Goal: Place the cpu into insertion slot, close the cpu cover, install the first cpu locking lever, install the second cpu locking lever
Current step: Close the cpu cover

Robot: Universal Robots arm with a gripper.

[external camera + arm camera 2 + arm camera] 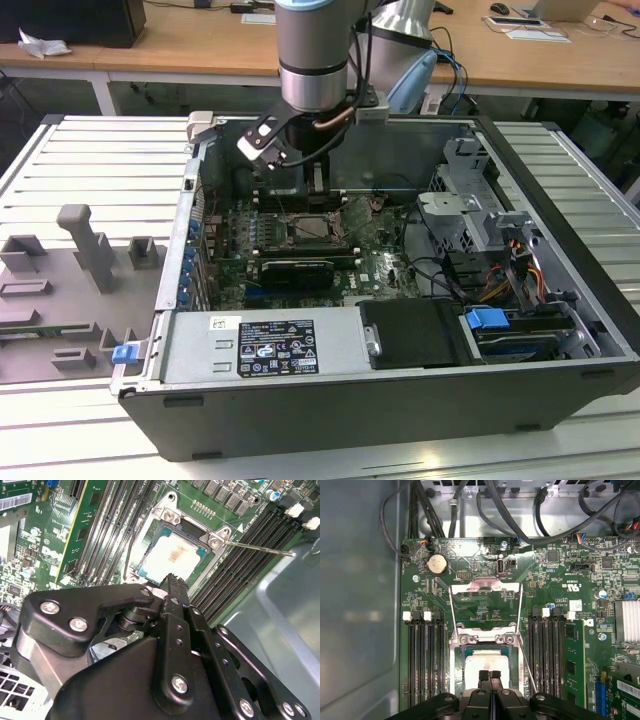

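In the exterior view the arm reached down into the open computer case lying on the slatted surface. Its tool was poised just above the socket.

In the first wrist view the tool's fingertips were pressed together, gripping nothing, over one edge of the cpu, which sat in its slot. The cpu cover appeared swung open on the side of the socket away from the tool. A thin locking lever angled free beside the socket.

In the second wrist view the cpu lay seated flat and the lever stuck out sideways.

Closing the cover looked like the step in hand. It would go best as a steady push on the frame's outer bar, clear of the chip's top and the loose lever.
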